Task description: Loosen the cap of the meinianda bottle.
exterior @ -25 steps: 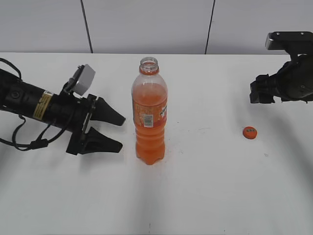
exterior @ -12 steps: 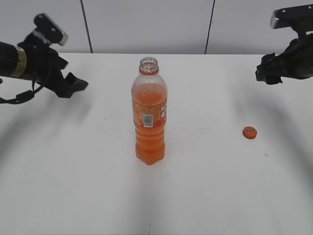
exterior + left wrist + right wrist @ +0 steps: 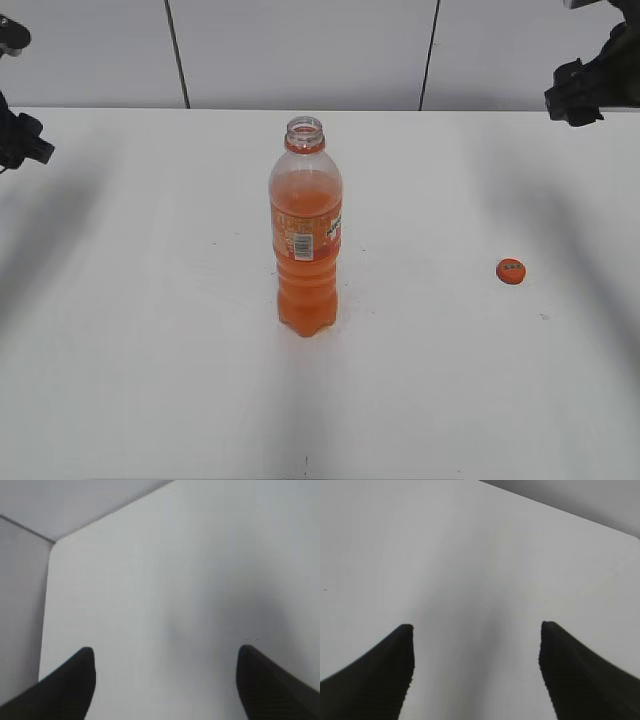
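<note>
The meinianda bottle [image 3: 306, 235] stands upright in the middle of the white table, its mouth open with no cap on it. The small orange cap [image 3: 511, 270] lies flat on the table far to the bottle's right. My left gripper [image 3: 165, 652] is open and empty; only its tip shows in the exterior view [image 3: 22, 140] at the far left edge. My right gripper [image 3: 476, 627] is open and empty; it shows at the top right corner of the exterior view [image 3: 578, 100]. Both wrist views show only bare table between the fingers.
The white table [image 3: 150, 350] ends at a grey panelled wall [image 3: 300, 50] behind. The left wrist view shows the table's rounded corner [image 3: 54, 542]; the right wrist view shows a table edge [image 3: 600, 527].
Both arms have drawn back from the bottle: the left went up and out to the far left edge, the right rose to the top right corner. Bottle and cap have not moved.
</note>
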